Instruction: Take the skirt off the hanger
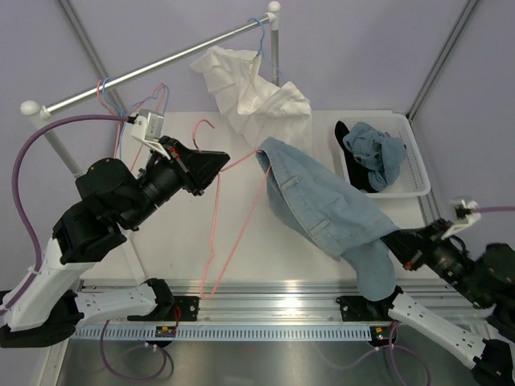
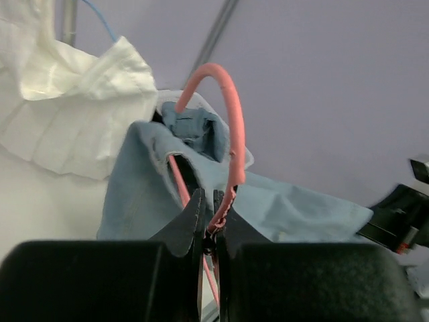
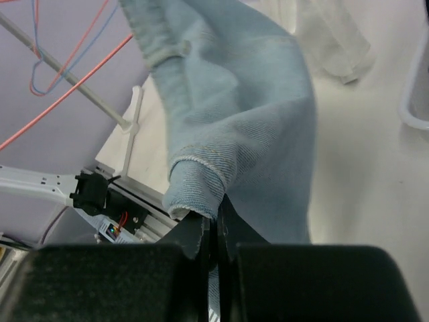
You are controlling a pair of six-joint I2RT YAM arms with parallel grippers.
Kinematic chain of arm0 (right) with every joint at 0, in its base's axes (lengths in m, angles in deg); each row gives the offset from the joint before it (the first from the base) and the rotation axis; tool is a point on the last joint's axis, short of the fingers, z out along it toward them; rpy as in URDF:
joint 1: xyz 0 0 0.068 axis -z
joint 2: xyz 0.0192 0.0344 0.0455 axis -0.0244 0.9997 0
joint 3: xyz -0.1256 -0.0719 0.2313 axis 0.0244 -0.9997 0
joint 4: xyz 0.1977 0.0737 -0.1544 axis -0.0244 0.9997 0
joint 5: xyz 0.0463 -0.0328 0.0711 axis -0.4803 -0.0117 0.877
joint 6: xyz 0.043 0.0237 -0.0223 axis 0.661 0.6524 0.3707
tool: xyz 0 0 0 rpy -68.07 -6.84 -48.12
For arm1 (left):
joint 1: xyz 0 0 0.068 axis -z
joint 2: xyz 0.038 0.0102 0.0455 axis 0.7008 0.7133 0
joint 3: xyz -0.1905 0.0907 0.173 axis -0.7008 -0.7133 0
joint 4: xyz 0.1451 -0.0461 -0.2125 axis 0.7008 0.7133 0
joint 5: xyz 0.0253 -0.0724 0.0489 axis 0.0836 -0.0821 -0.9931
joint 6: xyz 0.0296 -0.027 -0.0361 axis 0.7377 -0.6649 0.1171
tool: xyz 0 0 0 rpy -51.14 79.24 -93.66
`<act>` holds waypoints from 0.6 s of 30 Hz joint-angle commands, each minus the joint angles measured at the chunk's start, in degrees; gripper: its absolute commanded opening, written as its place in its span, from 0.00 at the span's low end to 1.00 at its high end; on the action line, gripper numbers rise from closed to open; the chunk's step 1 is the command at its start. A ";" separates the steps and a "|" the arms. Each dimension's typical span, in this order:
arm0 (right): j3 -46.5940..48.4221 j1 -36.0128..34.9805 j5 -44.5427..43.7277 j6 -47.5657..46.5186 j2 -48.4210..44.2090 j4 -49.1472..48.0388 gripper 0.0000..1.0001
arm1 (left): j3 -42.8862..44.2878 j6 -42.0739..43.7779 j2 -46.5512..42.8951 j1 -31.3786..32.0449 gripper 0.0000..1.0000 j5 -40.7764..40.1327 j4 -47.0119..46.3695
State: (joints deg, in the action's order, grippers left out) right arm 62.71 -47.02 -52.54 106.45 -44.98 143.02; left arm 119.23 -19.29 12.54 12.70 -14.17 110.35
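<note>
The pink wire hanger (image 1: 240, 235) is held up over the table, and its hook (image 2: 231, 114) rises from my left gripper (image 1: 221, 161). That gripper (image 2: 209, 201) is shut on the hanger's twisted neck. A light-blue denim garment (image 1: 322, 201) hangs from the hanger's far end and stretches down to my right gripper (image 1: 394, 241). The right gripper (image 3: 216, 208) is shut on the denim garment's hem (image 3: 194, 181). The black skirt (image 1: 360, 173) lies in the white basket, mostly hidden under another blue denim piece (image 1: 374, 149).
The white basket (image 1: 418, 173) stands at the table's right. A white shirt (image 1: 249, 92) hangs on a light-blue hanger (image 1: 269, 48) from the metal rail (image 1: 145, 76). More wire hangers (image 1: 109, 92) hang at the rail's left end.
</note>
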 commanded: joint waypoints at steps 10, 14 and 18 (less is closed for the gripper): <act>9.45 0.26 1.18 -8.77 39.43 -22.44 0.00 | -4.09 -14.85 -3.28 -0.15 0.00 25.50 -13.21; 19.38 2.10 -6.10 -12.99 47.78 -20.16 0.00 | -1.73 -14.42 -8.73 -0.15 0.00 24.36 -10.23; 26.24 9.72 -9.89 -16.59 49.29 -20.60 0.00 | 1.45 -9.59 -11.28 -0.15 0.00 18.74 -1.54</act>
State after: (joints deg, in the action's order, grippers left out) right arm 81.86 -42.35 -54.70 94.73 6.12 128.02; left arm 117.00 -31.58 4.04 12.56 6.99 105.39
